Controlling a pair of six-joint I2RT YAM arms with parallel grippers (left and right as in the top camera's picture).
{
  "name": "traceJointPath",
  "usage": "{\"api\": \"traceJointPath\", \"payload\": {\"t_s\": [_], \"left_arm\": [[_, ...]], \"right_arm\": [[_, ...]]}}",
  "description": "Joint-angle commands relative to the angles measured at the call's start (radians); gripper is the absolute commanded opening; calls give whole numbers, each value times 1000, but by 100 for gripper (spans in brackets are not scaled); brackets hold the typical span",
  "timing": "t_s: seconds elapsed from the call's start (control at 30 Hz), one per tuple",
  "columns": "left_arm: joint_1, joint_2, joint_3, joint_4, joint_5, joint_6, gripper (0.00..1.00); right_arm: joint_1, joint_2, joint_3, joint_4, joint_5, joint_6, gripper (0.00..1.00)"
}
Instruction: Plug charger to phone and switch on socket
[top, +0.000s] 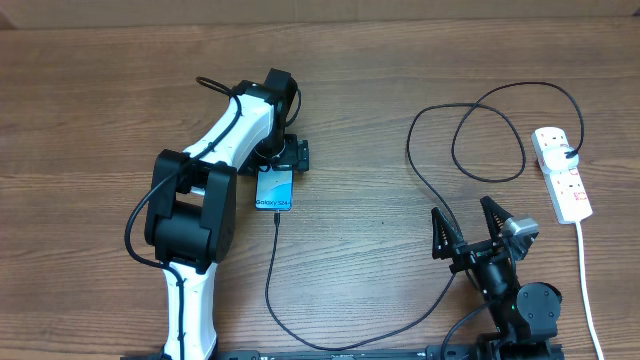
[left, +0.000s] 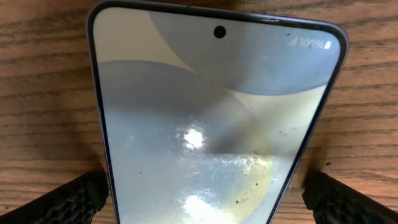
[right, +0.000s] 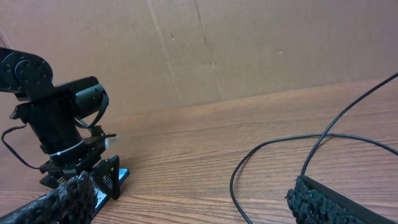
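Observation:
The phone (top: 274, 190) lies flat on the wooden table, its blue screen up. My left gripper (top: 279, 160) stands open over its far end. In the left wrist view the phone (left: 211, 112) fills the gap, and both fingers (left: 81, 196) stay clear of its sides. The charger (top: 272, 275), a thin black cable, meets the phone's near edge, sweeps along the front and loops up to the socket (top: 562, 172) at the right. My right gripper (top: 470, 225) is open and empty at the front right, with the cable (right: 239, 168) lying on the table below it.
The socket's white lead (top: 585, 270) runs toward the front edge on the far right. A cardboard wall (right: 217, 50) stands behind the table. The left arm (top: 195, 210) stretches from the front edge to the phone.

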Motion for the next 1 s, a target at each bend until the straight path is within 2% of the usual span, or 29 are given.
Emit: {"api": "traceJointPath", "payload": {"t_s": [0.0,0.73,0.97], "left_arm": [[-3,44,-37,10,-45,-16,100],[-2,44,-37,2,-42,-16,100],[5,44,-28,-16,59,-16,100]], "right_arm": [[5,-10,-10,5,2,3,100],[5,-10,-10,5,2,3,100],[5,-10,-10,5,2,3,100]]}}
